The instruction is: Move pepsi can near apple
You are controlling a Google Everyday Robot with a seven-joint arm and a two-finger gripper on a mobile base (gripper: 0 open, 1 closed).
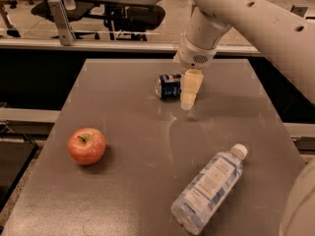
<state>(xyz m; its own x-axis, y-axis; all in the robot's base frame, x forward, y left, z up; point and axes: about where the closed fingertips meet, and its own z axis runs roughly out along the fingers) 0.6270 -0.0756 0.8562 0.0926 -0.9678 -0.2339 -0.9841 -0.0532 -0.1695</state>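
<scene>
Pepsi can [168, 86] lies on its side; our gripper [188, 102] hangs just at its 3 o'clock. We cannot tell its grip. The apple [86, 146] sits well apart at 8 o'clock.

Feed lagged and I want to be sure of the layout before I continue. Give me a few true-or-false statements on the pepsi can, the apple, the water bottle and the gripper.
1. The pepsi can lies on its side on the table. True.
2. The gripper hangs over the apple. False: it is down close beside the can, at the far part of the table.
3. The water bottle stands upright. False: it lies on its side at the near right.
4. The apple sits at the near left, well apart from the can. True.
</scene>
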